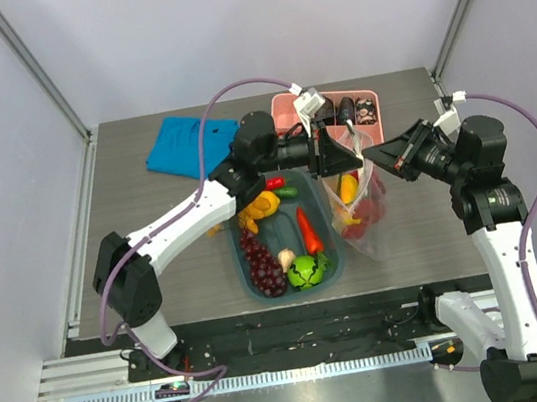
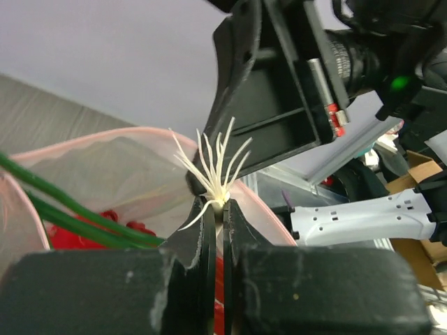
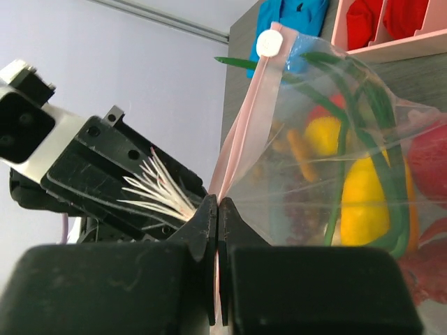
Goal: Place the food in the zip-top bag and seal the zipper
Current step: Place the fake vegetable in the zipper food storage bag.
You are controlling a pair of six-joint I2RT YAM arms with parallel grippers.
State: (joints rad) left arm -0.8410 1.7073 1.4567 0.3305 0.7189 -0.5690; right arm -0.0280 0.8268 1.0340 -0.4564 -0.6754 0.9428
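The clear zip-top bag point(image 1: 371, 224) hangs between my two grippers, to the right of the teal tub. Inside it lie a yellow fruit point(image 3: 367, 202), red food point(image 3: 427, 162) and the green onion's stems point(image 3: 350, 105). My left gripper point(image 2: 220, 204) is shut on the green onion's white root end point(image 2: 216, 164), at the bag's mouth; its green stems point(image 2: 63, 206) run down into the bag. My right gripper point(image 3: 218, 204) is shut on the pink zipper point(image 3: 241, 132), whose white slider point(image 3: 269, 43) sits at the far end. From above, the left gripper point(image 1: 353, 158) and right gripper point(image 1: 373, 155) nearly meet tip to tip.
The teal tub point(image 1: 238, 258) holds purple grapes point(image 1: 261, 263), a green ball vegetable point(image 1: 306, 272), a red chili pepper and yellow fruit point(image 1: 262, 208). A pink divided tray point(image 1: 282, 110) stands at the back, a blue cloth point(image 1: 189, 144) at the back left.
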